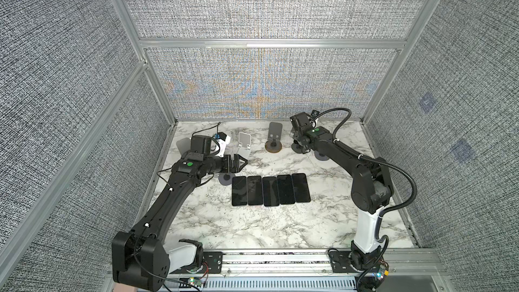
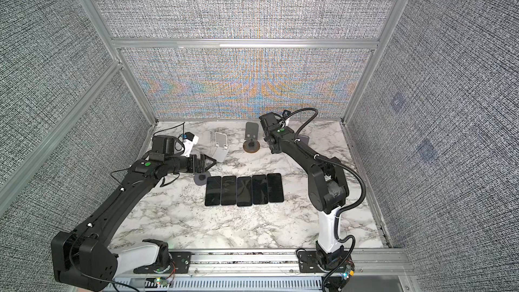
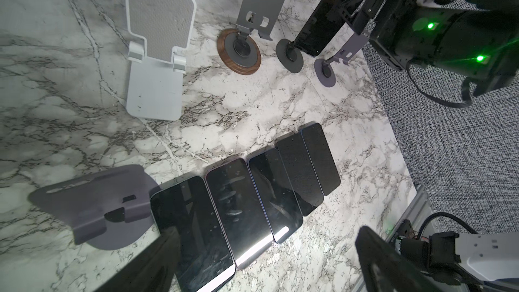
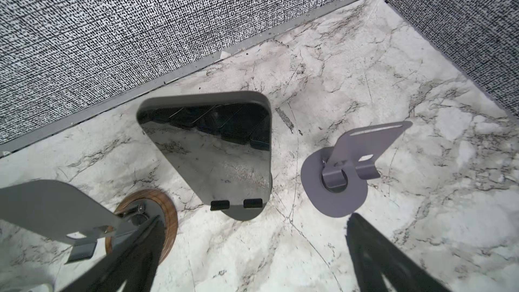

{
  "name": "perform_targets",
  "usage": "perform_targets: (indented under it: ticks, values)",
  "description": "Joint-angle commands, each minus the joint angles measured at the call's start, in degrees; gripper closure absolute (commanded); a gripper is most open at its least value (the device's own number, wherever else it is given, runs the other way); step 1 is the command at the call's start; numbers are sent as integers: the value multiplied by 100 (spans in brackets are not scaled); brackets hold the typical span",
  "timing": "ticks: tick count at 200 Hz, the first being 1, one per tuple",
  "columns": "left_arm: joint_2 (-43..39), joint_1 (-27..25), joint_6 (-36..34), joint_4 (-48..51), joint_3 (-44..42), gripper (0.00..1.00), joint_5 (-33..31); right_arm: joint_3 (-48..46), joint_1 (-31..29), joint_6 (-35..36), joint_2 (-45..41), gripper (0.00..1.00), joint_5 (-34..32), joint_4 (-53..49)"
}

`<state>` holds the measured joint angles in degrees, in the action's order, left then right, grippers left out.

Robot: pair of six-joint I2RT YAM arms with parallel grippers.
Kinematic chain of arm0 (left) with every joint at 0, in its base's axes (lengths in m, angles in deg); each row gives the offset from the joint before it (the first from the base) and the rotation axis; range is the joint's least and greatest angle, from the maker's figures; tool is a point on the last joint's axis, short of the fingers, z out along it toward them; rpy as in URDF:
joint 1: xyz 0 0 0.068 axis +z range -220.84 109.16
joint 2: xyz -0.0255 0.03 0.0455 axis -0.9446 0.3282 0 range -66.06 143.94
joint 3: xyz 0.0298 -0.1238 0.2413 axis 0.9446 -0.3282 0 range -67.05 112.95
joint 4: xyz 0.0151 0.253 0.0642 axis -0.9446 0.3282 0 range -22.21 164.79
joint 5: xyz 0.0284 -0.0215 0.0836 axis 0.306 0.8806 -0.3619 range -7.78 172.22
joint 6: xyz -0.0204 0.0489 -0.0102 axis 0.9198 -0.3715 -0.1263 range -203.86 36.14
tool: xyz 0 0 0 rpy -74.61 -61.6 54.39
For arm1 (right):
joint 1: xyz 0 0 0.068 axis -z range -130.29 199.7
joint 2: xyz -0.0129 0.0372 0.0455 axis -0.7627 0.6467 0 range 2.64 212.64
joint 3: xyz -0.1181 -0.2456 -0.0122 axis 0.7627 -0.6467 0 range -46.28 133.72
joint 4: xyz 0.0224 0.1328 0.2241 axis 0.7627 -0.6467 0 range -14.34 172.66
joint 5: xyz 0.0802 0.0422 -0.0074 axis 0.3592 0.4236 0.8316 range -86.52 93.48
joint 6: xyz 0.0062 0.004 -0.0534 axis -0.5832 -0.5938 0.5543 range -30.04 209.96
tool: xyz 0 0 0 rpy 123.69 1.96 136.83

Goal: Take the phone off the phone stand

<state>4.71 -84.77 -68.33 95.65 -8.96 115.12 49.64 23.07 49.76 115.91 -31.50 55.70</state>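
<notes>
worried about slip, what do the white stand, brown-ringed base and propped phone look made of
White stand: likely matte plastic, dimpled grey pad. Brown-ringed base: grain lines suggest wood or veneer around grey disc. Propped phone: glossy glass face, mirroring the marbled tabletop.

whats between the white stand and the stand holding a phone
An empty grey stand on a wood-rimmed round base, shown in the left wrist view.
</notes>
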Motion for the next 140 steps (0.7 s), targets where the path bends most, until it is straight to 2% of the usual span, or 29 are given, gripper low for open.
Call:
perform_targets:
  ticks: [1, 29, 140]
  values:
    - [-23, 45, 35, -124, -16, 1, 100, 102, 2, 216, 142, 1, 152, 387]
    - [-44, 106, 55, -139, -16, 1, 137, 275, 2, 368, 358, 1, 316, 497]
    - [-94, 242, 109, -254, -56, 1, 289, 900, 149, 256, 967, 2, 220, 139]
